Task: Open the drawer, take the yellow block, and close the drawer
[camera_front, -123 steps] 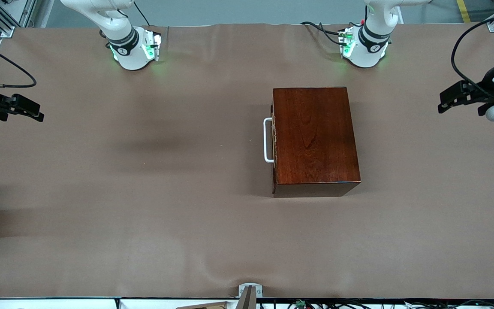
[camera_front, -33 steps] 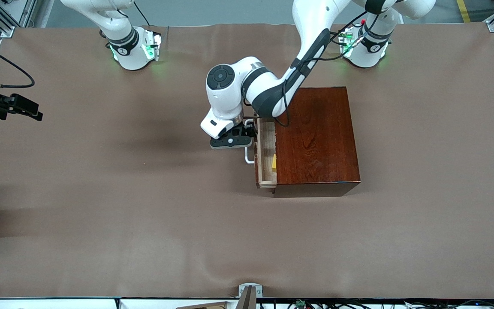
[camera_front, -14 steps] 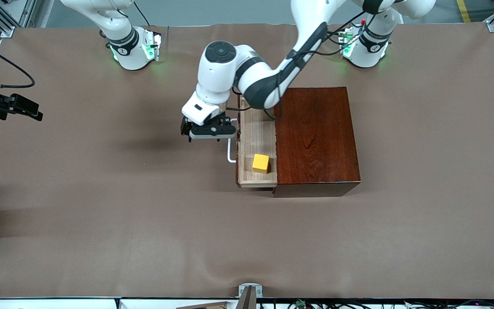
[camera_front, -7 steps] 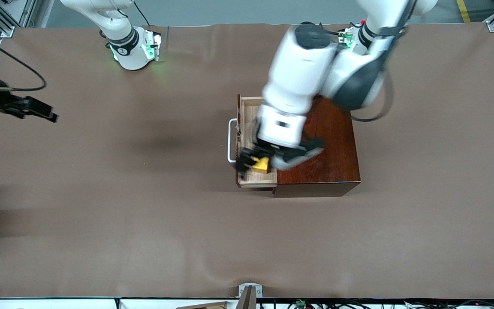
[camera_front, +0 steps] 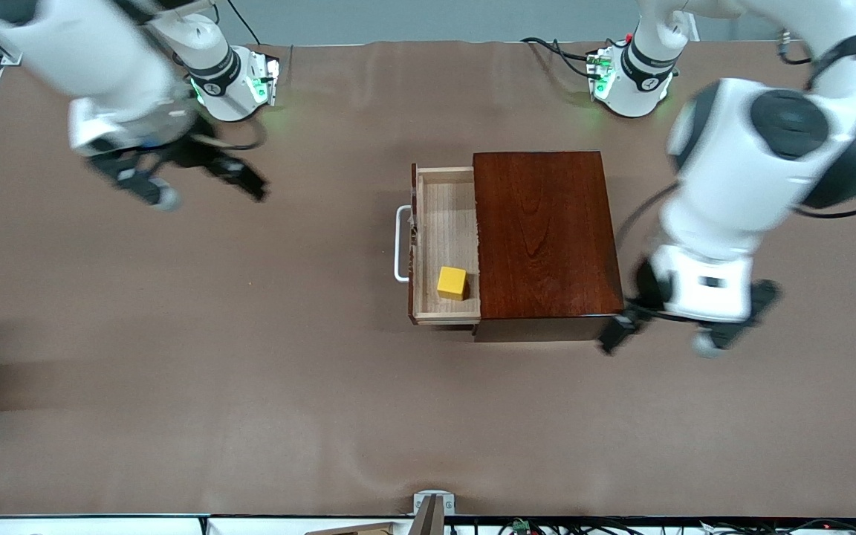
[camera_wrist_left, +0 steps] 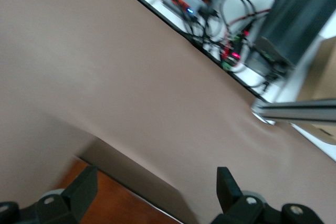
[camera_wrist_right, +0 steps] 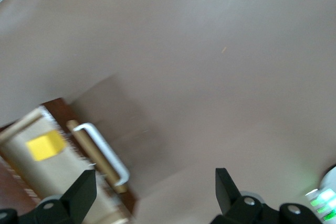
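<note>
Open drawer with block inside, both arms aloft.
The box [camera_front: 547, 234] stood mid-table; its drawer [camera_front: 444, 245] was pulled out, the yellow block [camera_front: 452, 283] resting in its camera-side corner. Left gripper [camera_front: 662, 338] and right gripper [camera_front: 198, 182] hung spread and empty over the table.

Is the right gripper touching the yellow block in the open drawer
Apart. The front view shows the right gripper open over bare table, well clear of the drawer, where the yellow block sits alone.
</note>
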You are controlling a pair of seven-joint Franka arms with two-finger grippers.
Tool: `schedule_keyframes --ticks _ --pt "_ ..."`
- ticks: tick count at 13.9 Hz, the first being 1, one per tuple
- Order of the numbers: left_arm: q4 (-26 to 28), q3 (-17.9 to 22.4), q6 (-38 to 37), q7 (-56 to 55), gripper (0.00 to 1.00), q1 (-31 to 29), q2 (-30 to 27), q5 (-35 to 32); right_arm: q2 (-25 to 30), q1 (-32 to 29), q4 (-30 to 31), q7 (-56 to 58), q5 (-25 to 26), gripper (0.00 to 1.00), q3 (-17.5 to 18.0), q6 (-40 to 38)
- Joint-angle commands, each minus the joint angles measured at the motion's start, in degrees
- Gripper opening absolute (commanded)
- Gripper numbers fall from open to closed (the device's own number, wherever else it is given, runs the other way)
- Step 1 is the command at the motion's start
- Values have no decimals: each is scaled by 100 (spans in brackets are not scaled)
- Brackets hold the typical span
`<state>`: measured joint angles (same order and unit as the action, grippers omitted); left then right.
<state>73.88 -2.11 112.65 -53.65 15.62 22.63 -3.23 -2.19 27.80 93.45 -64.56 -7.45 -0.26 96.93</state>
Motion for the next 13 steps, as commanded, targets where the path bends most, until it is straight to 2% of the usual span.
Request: schedule_keyframes --ticks 1,3,5,9,13 --pt "775 -105 -181 1001 100 -575 -644 33 -999 558 -975 -1670 -10 100 -88 -25" --pt "1231 -106 -208 1696 100 -936 -987 33 -1571 691 -1476 -2653 -202 100 -88 54" --pt "1540 -106 -208 2233 100 -1191 -1225 42 -1897 867 -1663 -3577 -344 100 -88 194" --pt "1857 -97 -261 2937 100 -1509 -1489 51 -2530 1147 -1654 -5906 -336 100 -97 1527" --pt "1849 -97 -349 3430 100 -1895 -1489 51 -3058 1341 -1654 -6980 -327 100 -97 2416"
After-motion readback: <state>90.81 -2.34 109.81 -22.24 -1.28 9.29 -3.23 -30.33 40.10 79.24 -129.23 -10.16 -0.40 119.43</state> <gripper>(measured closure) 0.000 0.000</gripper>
